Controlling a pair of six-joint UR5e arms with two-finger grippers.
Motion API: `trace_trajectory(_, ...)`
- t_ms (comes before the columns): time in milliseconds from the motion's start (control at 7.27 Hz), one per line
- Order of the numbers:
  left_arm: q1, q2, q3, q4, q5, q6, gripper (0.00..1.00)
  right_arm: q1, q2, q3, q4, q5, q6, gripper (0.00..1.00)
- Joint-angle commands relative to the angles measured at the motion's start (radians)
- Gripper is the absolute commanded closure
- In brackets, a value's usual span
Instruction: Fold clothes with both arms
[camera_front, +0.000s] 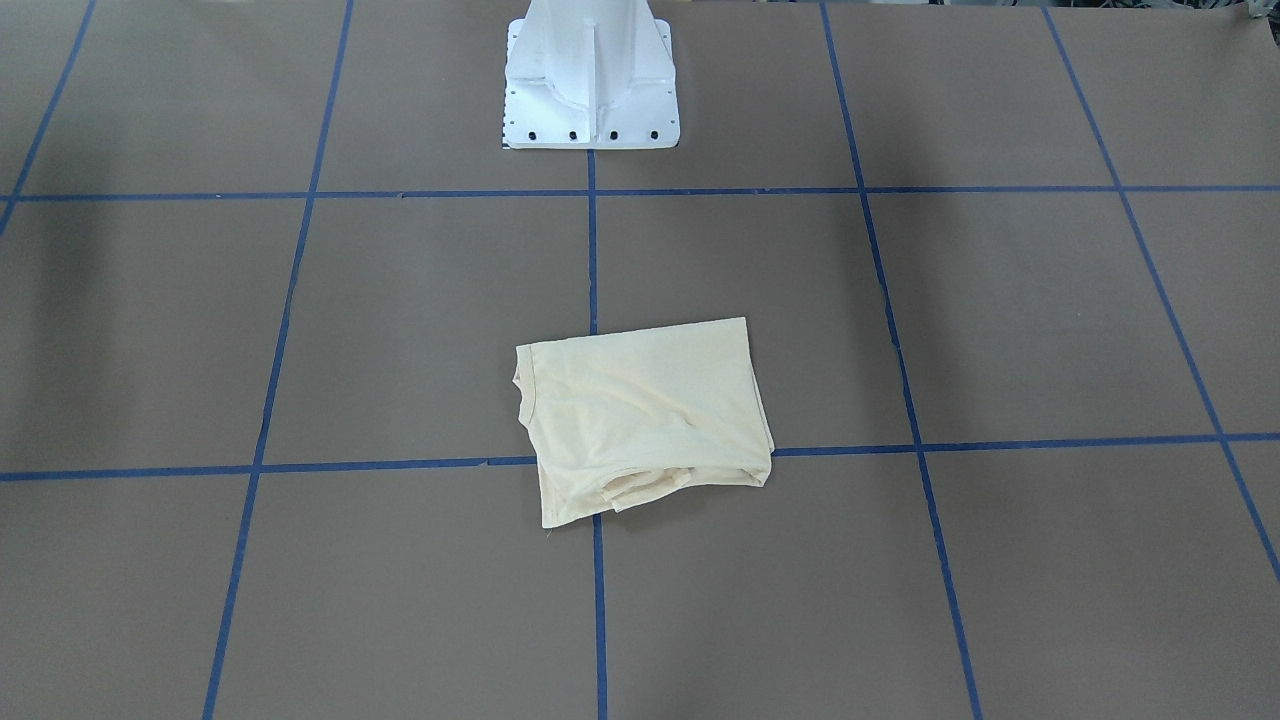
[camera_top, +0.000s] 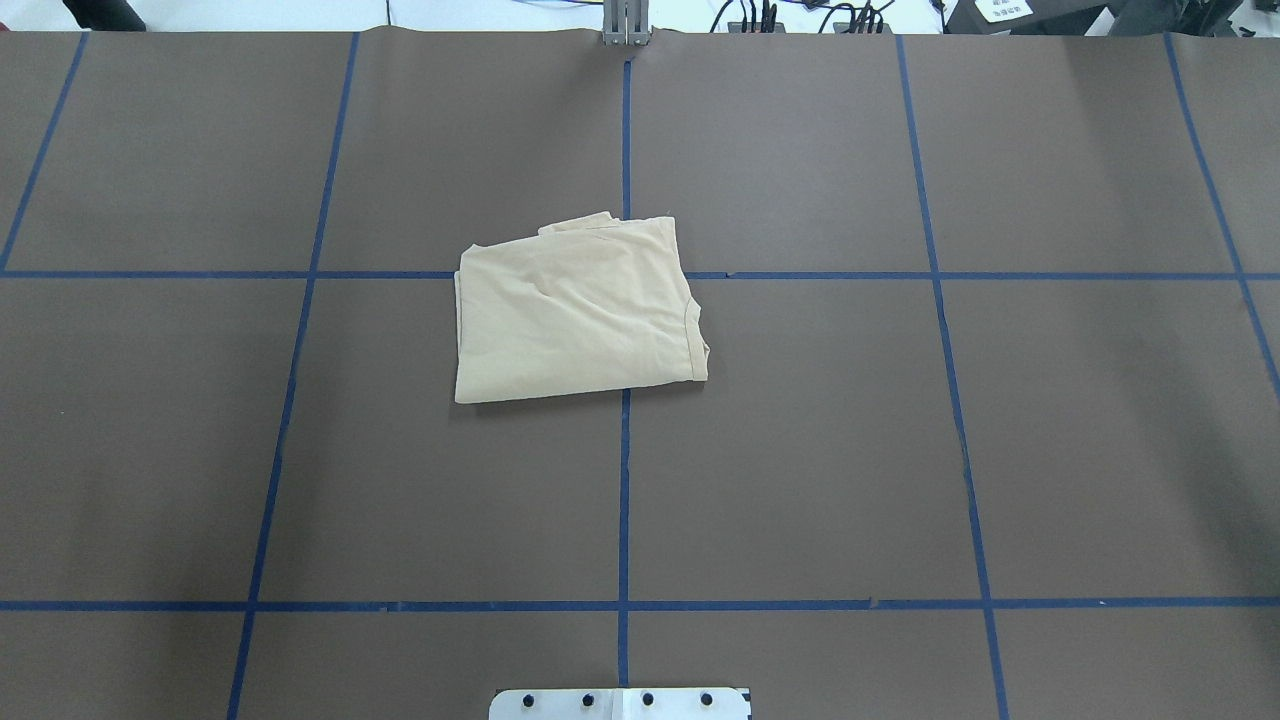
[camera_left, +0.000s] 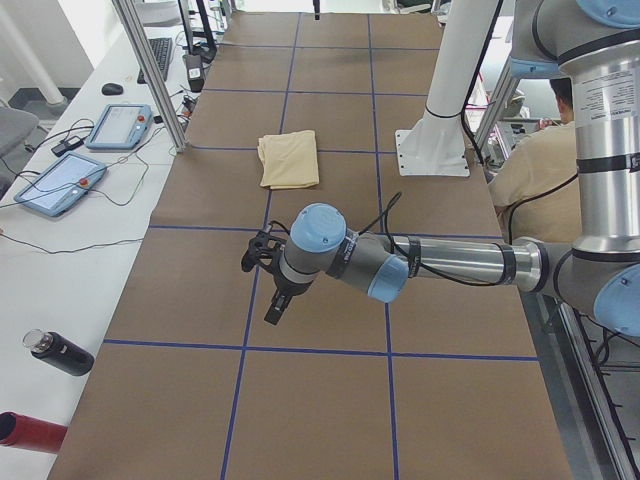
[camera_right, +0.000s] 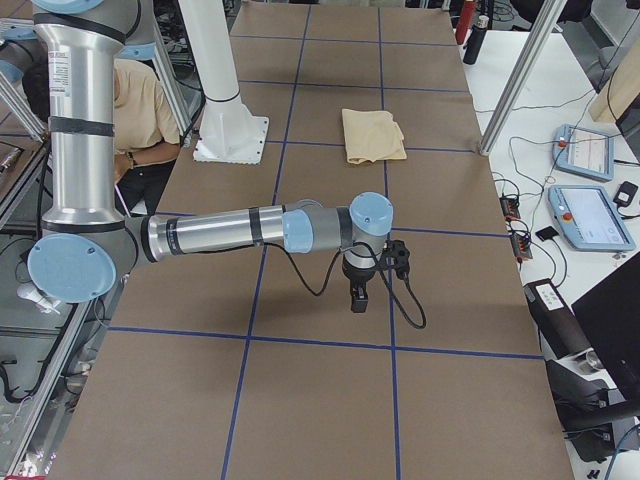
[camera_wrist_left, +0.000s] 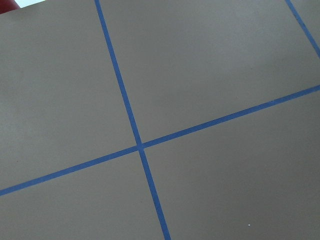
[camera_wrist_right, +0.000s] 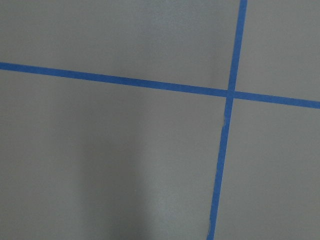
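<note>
Brown paper tabletop (camera_top: 800, 450), gridded with blue tape (camera_top: 625, 500), is bearing one folded cream shirt (camera_top: 575, 315) at its centre. Two pendants (camera_left: 122, 125) are sitting alongside. Left gripper (camera_left: 272, 312) and right gripper (camera_right: 358, 300) are hovering well apart from it, openness unreadable.

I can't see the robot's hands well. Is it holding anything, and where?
Nothing is held. The folded cream shirt lies alone on the table, far from the left gripper and the right gripper.
</note>
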Motion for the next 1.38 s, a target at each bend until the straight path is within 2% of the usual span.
trace_trajectory(0, 0.001, -0.008, 0.01, -0.001, 0.0, 0.002, 0.0, 0.001, -0.032, -0.013, 0.002, -0.022, -0.001, 0.0)
trace_trajectory(275, 0.001, -0.009, 0.01, -0.001, 0.0, 0.002, 0.0, 0.056, -0.036, -0.004, -0.001, -0.022, -0.023, 0.0)
trace_trajectory(825, 0.001, -0.017, 0.048, 0.001, 0.0, -0.002, 0.0, 0.073, -0.043, 0.002, -0.006, -0.026, -0.062, 0.0)
trace_trajectory(1238, 0.0, -0.017, 0.041, 0.003, -0.002, -0.009, 0.0, 0.073, -0.066, 0.006, -0.004, -0.029, -0.073, 0.0)
